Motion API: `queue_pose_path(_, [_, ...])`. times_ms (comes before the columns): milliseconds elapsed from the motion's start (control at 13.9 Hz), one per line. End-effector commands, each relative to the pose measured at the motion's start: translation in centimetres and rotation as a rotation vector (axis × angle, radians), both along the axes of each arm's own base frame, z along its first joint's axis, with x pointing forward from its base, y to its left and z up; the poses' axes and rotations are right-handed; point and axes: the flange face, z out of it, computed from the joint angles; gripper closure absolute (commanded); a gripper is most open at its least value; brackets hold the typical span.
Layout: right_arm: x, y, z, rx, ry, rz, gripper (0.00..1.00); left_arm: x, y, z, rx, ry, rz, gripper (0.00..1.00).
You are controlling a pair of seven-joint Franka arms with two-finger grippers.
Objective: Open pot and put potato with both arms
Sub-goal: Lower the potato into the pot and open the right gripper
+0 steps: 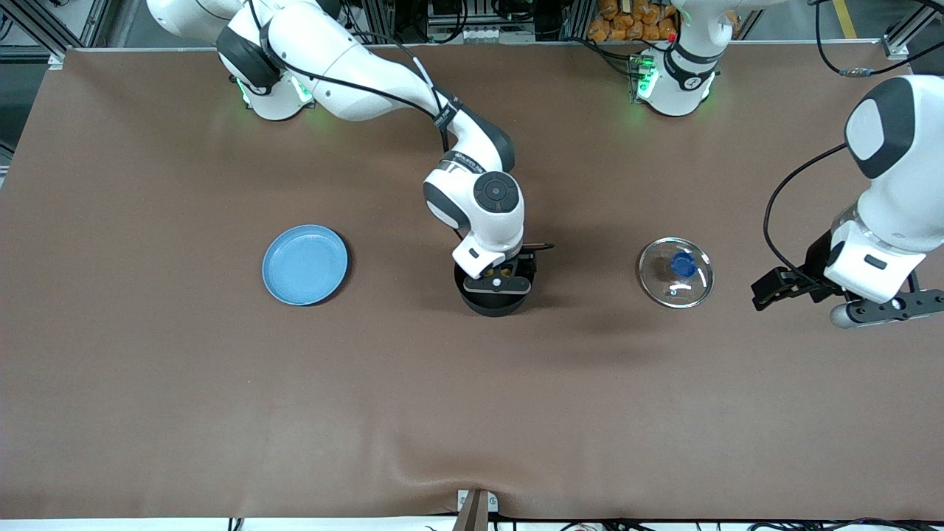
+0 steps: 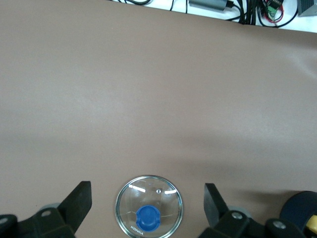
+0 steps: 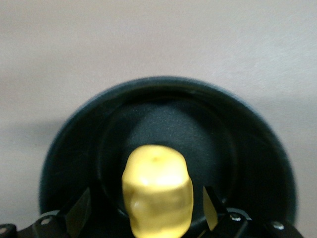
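The black pot [image 1: 490, 305] stands open at the table's middle; its handle sticks out past the right arm's wrist. My right gripper [image 1: 495, 277] hangs just over its opening, fingers open. In the right wrist view the yellow potato [image 3: 157, 196] lies between the spread fingers [image 3: 78, 213], touching neither, over the pot's dark inside [image 3: 247, 148]. The glass lid [image 1: 675, 286] with its blue knob lies flat on the table toward the left arm's end. My left gripper [image 1: 782, 289] is open and empty above the table beside the lid; the lid [image 2: 148, 191] shows between its fingers.
A flat light-blue plate [image 1: 304, 264] lies toward the right arm's end of the table. Brown cloth covers the table [image 1: 472, 413]. The pot's edge also shows in the left wrist view [image 2: 297, 208].
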Motion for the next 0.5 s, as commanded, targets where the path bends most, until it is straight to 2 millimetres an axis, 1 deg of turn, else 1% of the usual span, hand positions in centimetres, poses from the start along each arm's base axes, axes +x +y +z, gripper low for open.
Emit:
queue_pose_path(0, [0.6,-0.3,6.0,-0.006,-0.017,-0.03,0.0,-1.5,-0.6,1.6,-0.026,0.056,0.001,0.0])
queue_pose_path(72, [0.7,-0.5,7.9,0.011,-0.017,-0.038,0.0,-2.0,-0.6,3.8,-0.052,0.056,0.003,0.0])
queue_pose_path(216, [2.2,-2.2,11.8,0.052,-0.005,-0.089,0.0,-2.9,-1.0,7.7,-0.061,0.079,-0.005,0.0])
queue_pose_path(288, [3.3,-3.7,14.2,0.053,-0.006,-0.115,0.0,-3.5,-0.8,9.1,-0.059,0.082,-0.006,0.0])
queue_pose_path(360, [4.3,-5.5,16.2,0.043,-0.004,-0.135,0.0,-4.6,-0.8,11.2,-0.055,0.051,-0.017,0.0])
queue_pose_path(432, [5.9,-8.2,18.4,0.047,-0.011,-0.167,0.0,-5.3,-0.8,12.4,-0.053,0.036,-0.018,0.0])
